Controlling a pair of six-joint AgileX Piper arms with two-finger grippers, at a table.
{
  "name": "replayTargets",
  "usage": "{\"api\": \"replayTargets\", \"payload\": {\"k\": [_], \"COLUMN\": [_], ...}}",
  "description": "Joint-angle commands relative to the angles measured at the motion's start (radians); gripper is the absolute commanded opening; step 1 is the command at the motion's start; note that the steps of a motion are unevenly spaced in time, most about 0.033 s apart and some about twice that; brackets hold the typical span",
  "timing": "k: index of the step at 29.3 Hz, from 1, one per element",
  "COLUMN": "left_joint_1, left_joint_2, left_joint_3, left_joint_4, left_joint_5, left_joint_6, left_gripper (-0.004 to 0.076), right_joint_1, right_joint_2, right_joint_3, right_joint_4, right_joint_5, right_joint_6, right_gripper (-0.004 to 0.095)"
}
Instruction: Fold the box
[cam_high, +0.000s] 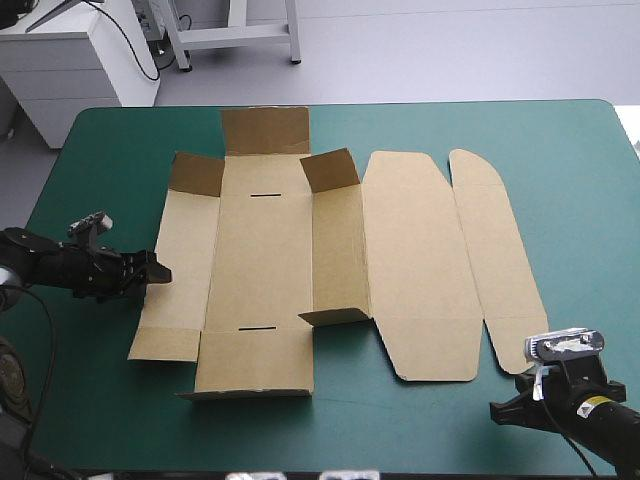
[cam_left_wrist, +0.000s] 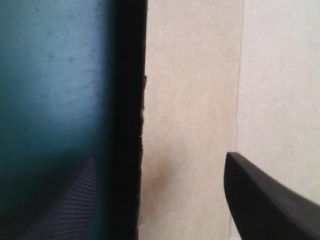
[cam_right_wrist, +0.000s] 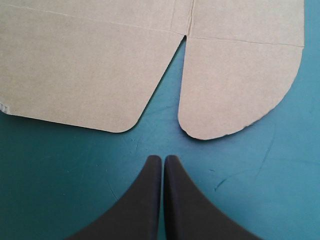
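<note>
Box (cam_high: 265, 270) lies spread on the bench (cam_high: 570, 170), mostly flat, several small flaps partly raised. Left gripper (cam_left_wrist: 160, 162) is wide open astride the box's left edge, gripping nothing. Right gripper (cam_right_wrist: 163, 159) is closed and empty, just off the box's near right rounded flaps. Judged step: raising the left wall. Next move calls for closing on that edge

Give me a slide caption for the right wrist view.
Shut right gripper over the teal-green cover, facing two rounded flaps of the brown box.
</note>
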Motion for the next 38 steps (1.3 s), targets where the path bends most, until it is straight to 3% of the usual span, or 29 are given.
{"api": "replayTargets", "payload": {"k": [1, 5, 13, 21, 25, 30, 38], "left_joint_1": [0.002, 0.001, -0.004, -0.088, -0.117, -0.118, -0.118], "left_joint_2": [0.004, 0.048, 0.054, 0.061, 0.061, 0.061, 0.061], "left_joint_3": [-0.030, -0.030, -0.028, -0.028, -0.028, -0.028, -0.028], "left_joint_4": [-0.107, -0.116, -0.135, -0.135, -0.135, -0.138, -0.170], "left_joint_5": [0.064, 0.154, 0.236, 0.243, 0.212, 0.206, 0.201], "left_joint_6": [0.008, 0.010, 0.028, 0.024, 0.024, 0.017, 0.017], "left_gripper": [0.0510, 0.0510, 0.0510, 0.0499, 0.0387, 0.0181, 0.0032], "right_joint_1": [0.002, 0.002, 0.002, 0.002, 0.002, 0.002, 0.002], "right_joint_2": [0.004, 0.004, 0.004, 0.004, 0.004, 0.004, 0.004], "right_joint_3": [-0.031, -0.031, -0.031, -0.031, -0.031, -0.031, -0.031], "right_joint_4": [0.017, 0.017, 0.017, 0.017, 0.017, 0.017, 0.017], "right_joint_5": [-0.038, -0.038, -0.040, -0.047, -0.043, -0.041, -0.041], "right_joint_6": [-0.003, -0.003, -0.003, -0.005, -0.005, -0.005, -0.007], "right_gripper": [-0.0001, -0.0001, -0.0001, -0.0001, -0.0001, -0.0001, -0.0001]}}
